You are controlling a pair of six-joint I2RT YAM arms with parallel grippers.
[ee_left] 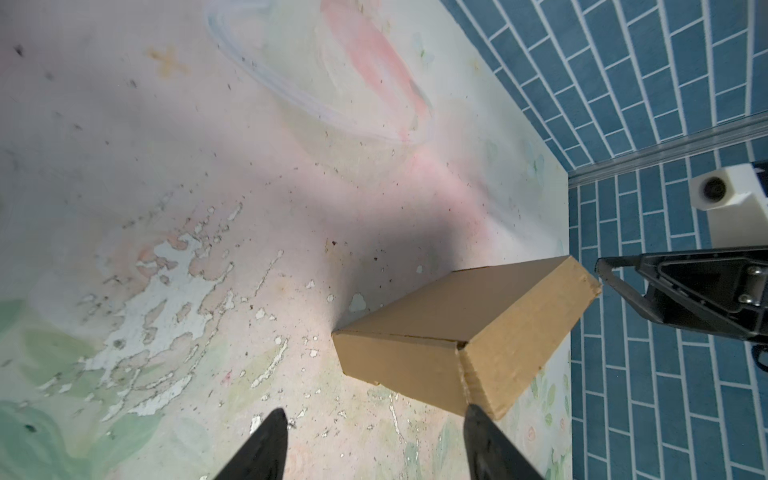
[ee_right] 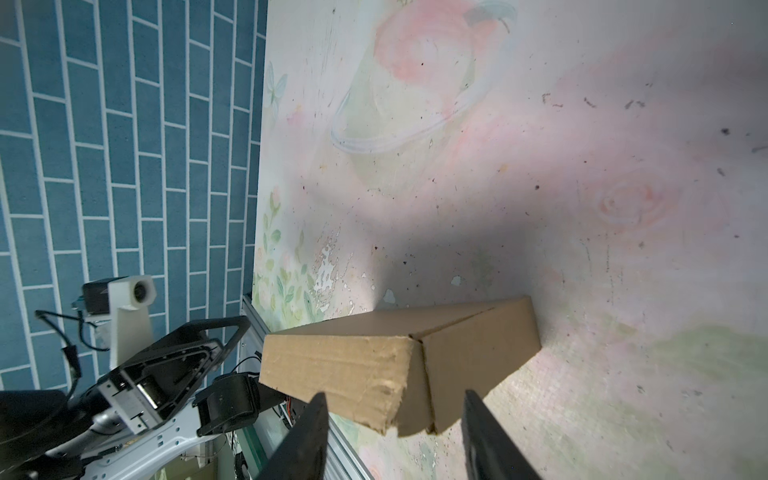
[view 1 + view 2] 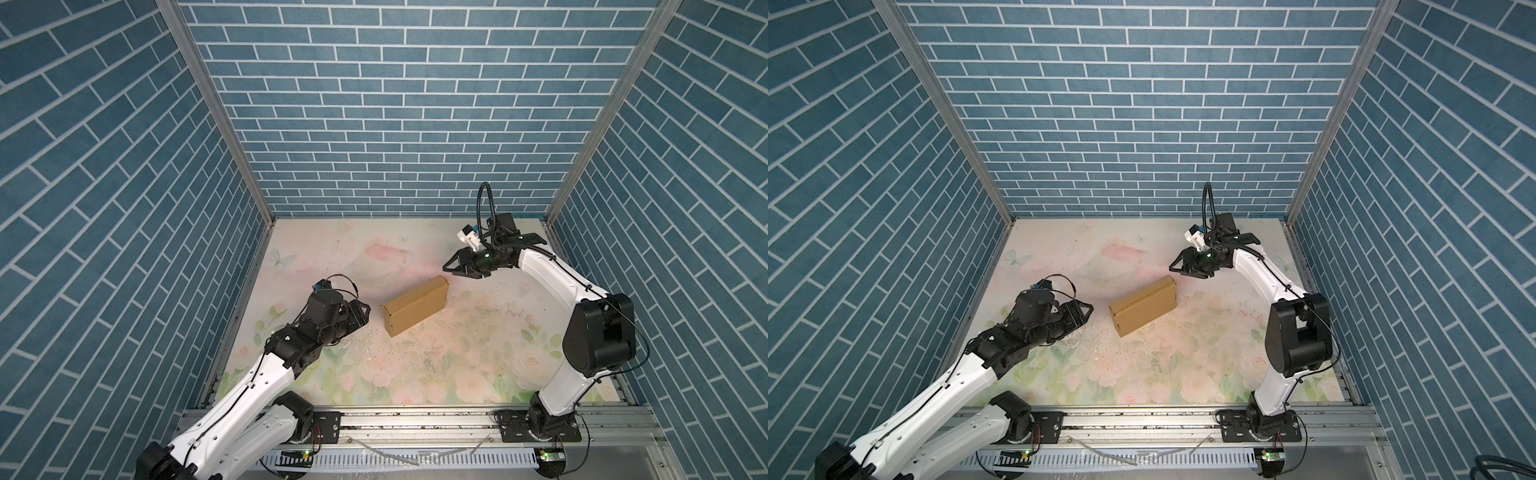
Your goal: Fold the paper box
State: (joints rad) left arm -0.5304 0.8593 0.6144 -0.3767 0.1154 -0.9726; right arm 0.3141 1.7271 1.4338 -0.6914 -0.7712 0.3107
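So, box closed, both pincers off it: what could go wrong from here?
The paper box lies unheld, and a corner seam gapes slightly in the left wrist view, so it may spring open. The open right pincer sits close to the far corner, and the open left pincer faces the near end; either could nudge it.

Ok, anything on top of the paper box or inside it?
Nothing rests on the paper box; its top is bare in both top views. It lies closed on the table, so its inside is hidden.
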